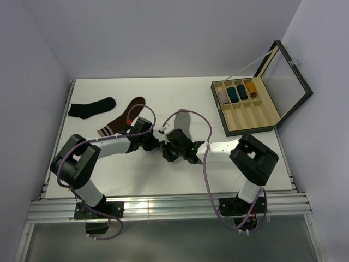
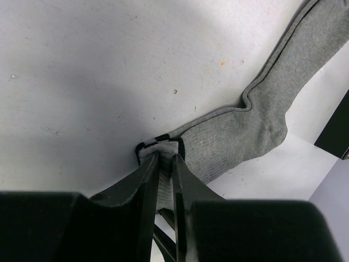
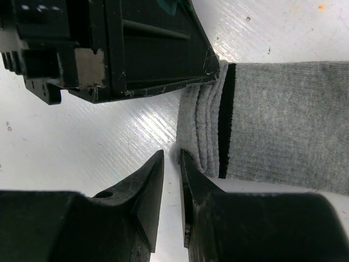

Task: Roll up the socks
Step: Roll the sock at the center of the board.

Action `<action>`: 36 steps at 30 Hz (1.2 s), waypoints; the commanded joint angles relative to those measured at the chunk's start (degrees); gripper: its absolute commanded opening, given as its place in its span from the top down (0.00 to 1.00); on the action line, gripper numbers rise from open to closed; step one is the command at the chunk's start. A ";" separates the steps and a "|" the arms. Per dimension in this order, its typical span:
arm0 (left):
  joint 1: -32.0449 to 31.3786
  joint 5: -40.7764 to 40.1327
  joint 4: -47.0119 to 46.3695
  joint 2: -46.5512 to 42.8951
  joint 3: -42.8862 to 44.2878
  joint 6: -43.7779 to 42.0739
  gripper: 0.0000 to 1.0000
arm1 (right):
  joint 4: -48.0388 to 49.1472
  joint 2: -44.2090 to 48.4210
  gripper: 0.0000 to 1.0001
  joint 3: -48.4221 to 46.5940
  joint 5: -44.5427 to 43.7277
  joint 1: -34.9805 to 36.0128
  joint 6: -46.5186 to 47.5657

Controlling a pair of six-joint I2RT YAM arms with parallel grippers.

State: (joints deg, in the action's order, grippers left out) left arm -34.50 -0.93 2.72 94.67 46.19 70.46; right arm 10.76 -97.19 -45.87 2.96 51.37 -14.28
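Room for moving is best on the near side of the two grippers, where open white table (image 1: 163,174) runs back to the front edge, and again beyond them up to the far edge. Walls close in past the left and far edges. The left gripper (image 2: 165,159) is pinching the dark-banded cuff (image 2: 158,147) of the grey sock (image 2: 245,125), with its fingers pressed onto the folded fabric. The rest of that sock lies flat on the table and stretches away from the fingertips, with a bend at the heel. The right gripper (image 3: 172,158) faces it tip to tip. Its fingers are a narrow slit apart with nothing between them, just beside the rolled edge of the cuff. The black body of the left gripper sits right across from it, so the two crowd each other over that one spot. I count three loose socks: the grey one, a brown sock (image 1: 131,109) with a pale striped cuff close beyond the left gripper's wrist, and a black sock (image 1: 91,107) further out to that side. Well off past the right gripper's arm stands one wooden box (image 1: 256,123) with its glass lid (image 1: 286,76) propped open. Four rolled socks (image 1: 236,93) sit side by side in its far compartments, coloured pale pink, teal, dark teal and orange.
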 commanded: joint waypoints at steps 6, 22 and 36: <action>-0.04 -2.59 4.66 1.65 0.21 -1.99 0.78 | -0.83 2.97 0.71 -1.68 -5.24 0.48 2.77; -0.21 -2.15 5.19 2.36 1.00 -2.34 0.79 | -2.24 3.06 0.68 -3.79 -9.11 1.97 4.79; -0.22 -1.97 5.80 2.71 1.70 -2.34 0.79 | -5.84 -1.86 0.64 -4.75 -8.50 3.91 5.05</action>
State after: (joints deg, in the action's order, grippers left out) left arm -34.50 -0.89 4.19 95.33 47.40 69.65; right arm 7.51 -97.69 -48.77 -5.30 54.19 -9.93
